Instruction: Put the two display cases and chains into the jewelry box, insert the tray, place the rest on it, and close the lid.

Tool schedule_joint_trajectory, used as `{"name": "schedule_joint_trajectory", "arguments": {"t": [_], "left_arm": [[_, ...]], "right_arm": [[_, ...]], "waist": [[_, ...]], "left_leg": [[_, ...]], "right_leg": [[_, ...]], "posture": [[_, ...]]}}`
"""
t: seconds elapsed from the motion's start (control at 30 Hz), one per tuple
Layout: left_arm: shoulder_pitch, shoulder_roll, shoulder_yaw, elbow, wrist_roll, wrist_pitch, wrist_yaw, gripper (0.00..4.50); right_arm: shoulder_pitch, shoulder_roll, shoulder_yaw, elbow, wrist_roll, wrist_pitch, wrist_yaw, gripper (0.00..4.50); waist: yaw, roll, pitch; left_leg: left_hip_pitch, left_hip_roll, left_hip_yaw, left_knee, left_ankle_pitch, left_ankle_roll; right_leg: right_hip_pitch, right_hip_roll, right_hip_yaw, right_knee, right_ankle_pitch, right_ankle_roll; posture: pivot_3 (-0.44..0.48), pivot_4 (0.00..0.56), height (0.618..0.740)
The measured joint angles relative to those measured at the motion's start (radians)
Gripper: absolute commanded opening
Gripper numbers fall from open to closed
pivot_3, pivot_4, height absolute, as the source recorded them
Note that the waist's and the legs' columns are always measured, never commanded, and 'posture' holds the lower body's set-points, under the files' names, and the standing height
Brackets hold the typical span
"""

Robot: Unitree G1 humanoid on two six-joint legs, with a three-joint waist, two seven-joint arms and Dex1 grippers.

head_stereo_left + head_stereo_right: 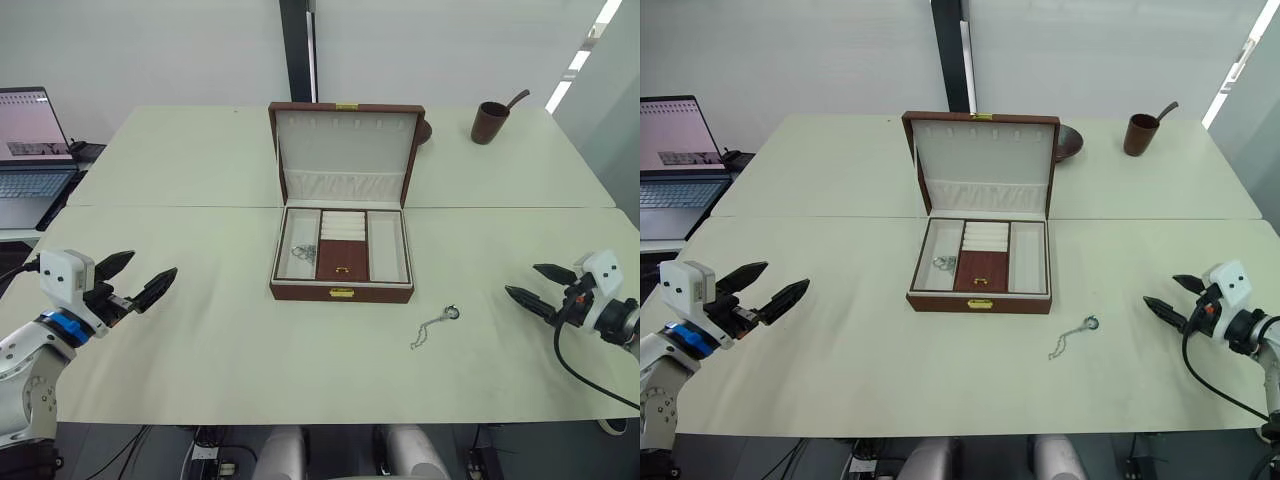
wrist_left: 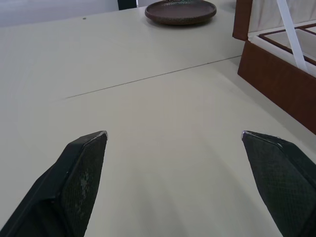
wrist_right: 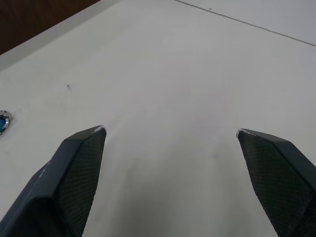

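on the pale table (image 1: 200, 340) we are seeing the jewelry box (image 1: 342, 250) sitting open at centre, a chain (image 1: 436, 324) lying near its front. our left gripper (image 2: 175, 140) and right gripper (image 3: 170, 133) are hovering, fingers spread apart, over bare tabletop.

Brown cup (image 1: 489, 122) with a handle sticking out stood near the table's (image 1: 180, 340) far right corner. Dark brown dish (image 2: 180, 11) lay at the far edge. Open laptop (image 1: 32, 150) sat beyond the table's left edge, screen lit.
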Motion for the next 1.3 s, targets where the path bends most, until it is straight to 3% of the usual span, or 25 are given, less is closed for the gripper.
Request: {"name": "schedule_joint_trajectory", "arguments": {"t": [1.07,1.3], "left_arm": [[0.047,0.009,0.078,0.077,0.009,-0.028,-0.045,4.50],[0.102,0.008,0.092,0.075,0.008,-0.029,-0.086,4.50]], "right_arm": [[0.029,0.007,0.000,-0.050,0.012,0.021,-0.025,4.49],[0.069,0.021,-0.016,-0.146,0.053,0.070,-0.052,4.49]], "waist": [[0.002,0.000,0.000],[0.002,0.000,0.000]], "left_leg": [[0.000,0.000,0.000,0.000,0.000,0.000],[0.000,0.001,-0.001,0.000,0.000,0.000]], "right_leg": [[0.001,0.000,0.000,0.000,0.000,0.000],[0.001,0.000,0.000,0.000,0.000,0.000]], "posture": [[0.000,0.150,0.740],[0.000,0.150,0.740]]}}
